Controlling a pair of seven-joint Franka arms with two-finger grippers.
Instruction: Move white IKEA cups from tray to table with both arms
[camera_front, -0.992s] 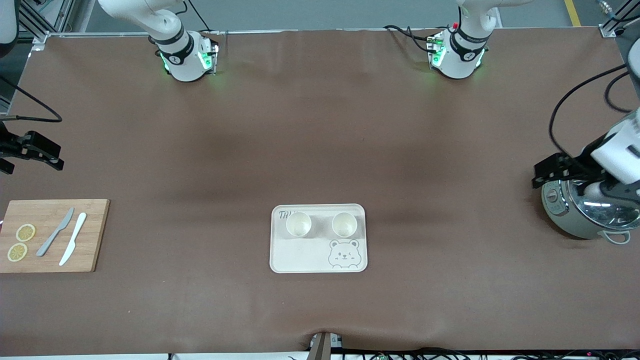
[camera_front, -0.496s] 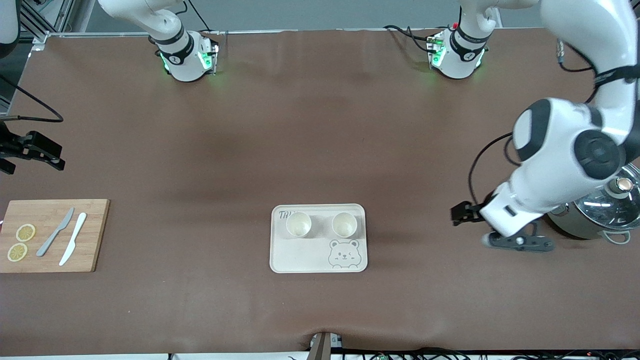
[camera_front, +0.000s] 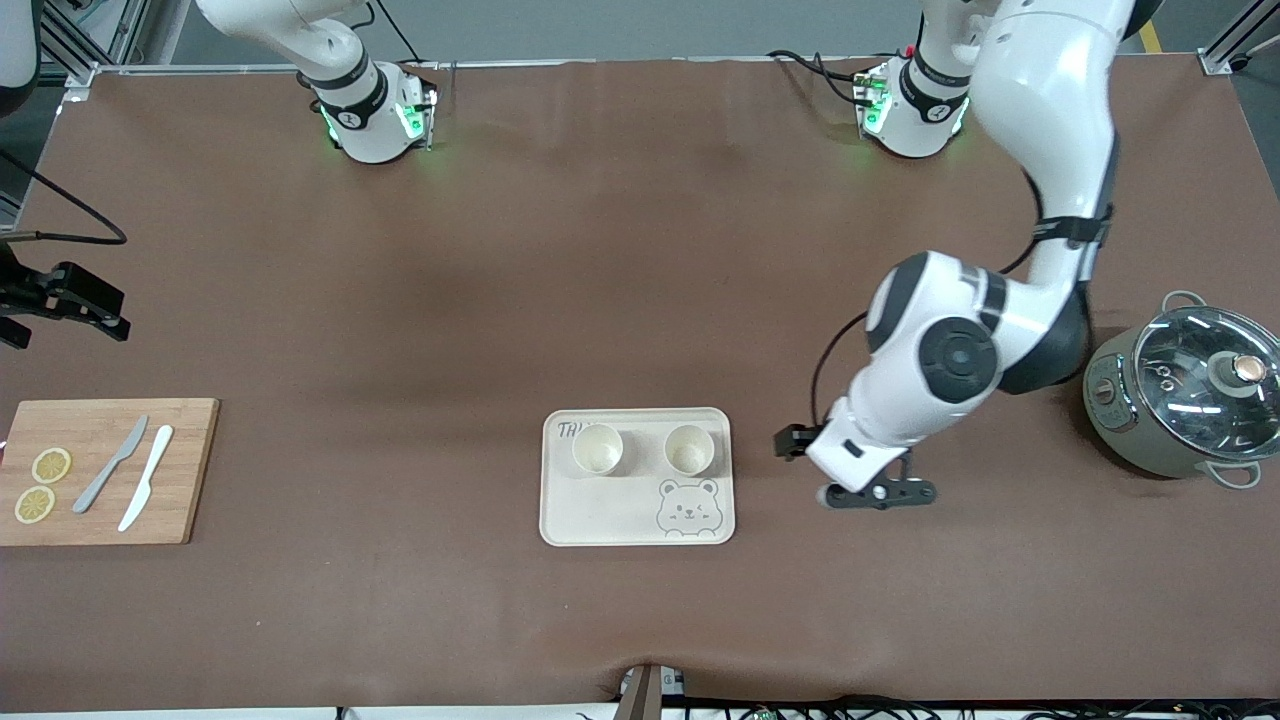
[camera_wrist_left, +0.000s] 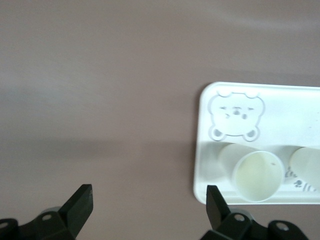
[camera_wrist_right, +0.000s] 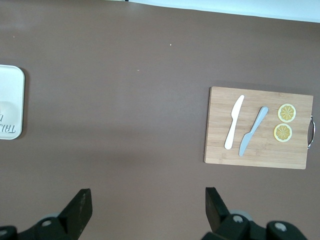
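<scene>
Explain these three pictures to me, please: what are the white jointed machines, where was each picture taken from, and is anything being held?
They are two robot arms bolted along one edge of a brown table. The wide picture looks down from across the table; the other two come from cameras on each arm's wrist.

The left gripper hangs open over bare table beside the cream rectangular bear-print tray, holding nothing. Two small off-white handleless cups stand on that tray.

The right gripper waits, open and empty, at its end of the table. There lies a bamboo cutting board with a grey knife, a white knife and two lemon slices. A glass-lidded metal pot sits at the left arm's end.
</scene>
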